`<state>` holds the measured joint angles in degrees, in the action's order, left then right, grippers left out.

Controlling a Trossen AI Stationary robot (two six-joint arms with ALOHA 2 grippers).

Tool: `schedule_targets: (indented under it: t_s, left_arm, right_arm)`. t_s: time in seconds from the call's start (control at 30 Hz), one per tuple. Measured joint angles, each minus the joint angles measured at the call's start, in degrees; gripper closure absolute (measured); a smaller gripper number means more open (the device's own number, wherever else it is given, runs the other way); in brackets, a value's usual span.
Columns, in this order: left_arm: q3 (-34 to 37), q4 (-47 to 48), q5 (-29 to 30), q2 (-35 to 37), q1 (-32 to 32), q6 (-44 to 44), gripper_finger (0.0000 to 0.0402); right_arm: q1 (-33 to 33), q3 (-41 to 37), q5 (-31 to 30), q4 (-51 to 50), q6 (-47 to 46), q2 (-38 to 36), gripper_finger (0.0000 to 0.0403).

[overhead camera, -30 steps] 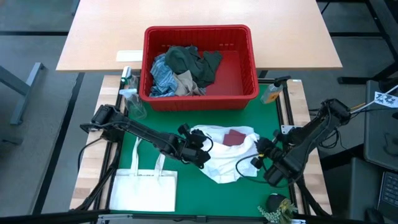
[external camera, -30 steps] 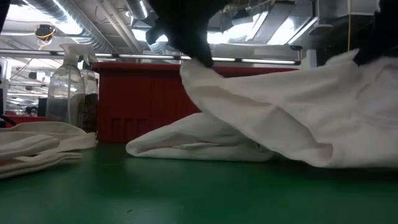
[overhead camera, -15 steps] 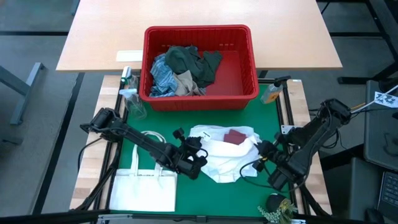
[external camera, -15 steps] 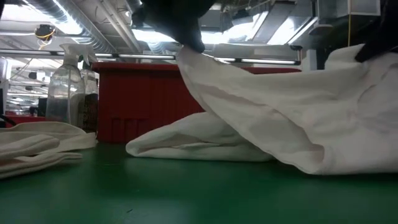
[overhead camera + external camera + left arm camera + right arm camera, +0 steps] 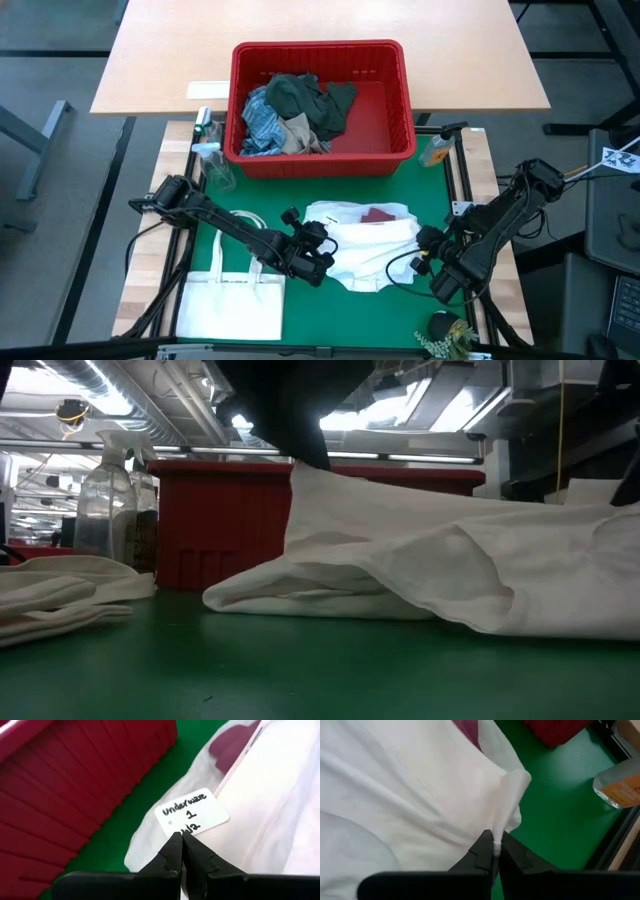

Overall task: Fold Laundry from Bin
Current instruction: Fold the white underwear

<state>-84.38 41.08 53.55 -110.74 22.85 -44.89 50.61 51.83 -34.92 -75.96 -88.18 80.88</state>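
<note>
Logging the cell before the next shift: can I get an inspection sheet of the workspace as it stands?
Surface: green mat, bare at the middle of its front edge.
Job's things: white garment lying on the mat with a maroon piece on it; red bin behind holds striped, tan and dark green laundry.
Clutter: white tote bag front left; spray bottles beside the bin; orange-labelled bottle.
Grippers: left pincer shut on the white garment at its paper tag; right pincer shut on the garment's opposite edge.
Cables: black cable looping over the garment near the right pincer.
Surroundings: wooden table behind the bin; no people seen.
</note>
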Motion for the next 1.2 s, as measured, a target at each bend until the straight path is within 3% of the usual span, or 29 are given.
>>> schedule_targets:
  t_s: [0.37,0.73,0.9,1.2]
  left_arm:
    - [0.0,-0.2,-0.5,-0.3,-0.1,0.2,0.0401]
    - [0.0,0.7,-0.4,-0.3,-3.0,0.5,0.0401]
    - [0.0,0.7,-3.7,-0.3,-5.0,0.5,0.0401]
    - [0.0,0.8,-9.2,-0.3,-7.9,2.0,0.033]
  right_arm:
    - [0.0,0.0,1.1,-0.8,0.1,0.0,0.0381]
    - [0.0,0.0,1.9,-3.2,2.4,0.0,0.0253]
    - [0.0,1.2,7.3,-9.7,4.7,0.0,0.0226]
    - [0.0,3.0,10.1,-11.9,4.7,0.0,0.0219]
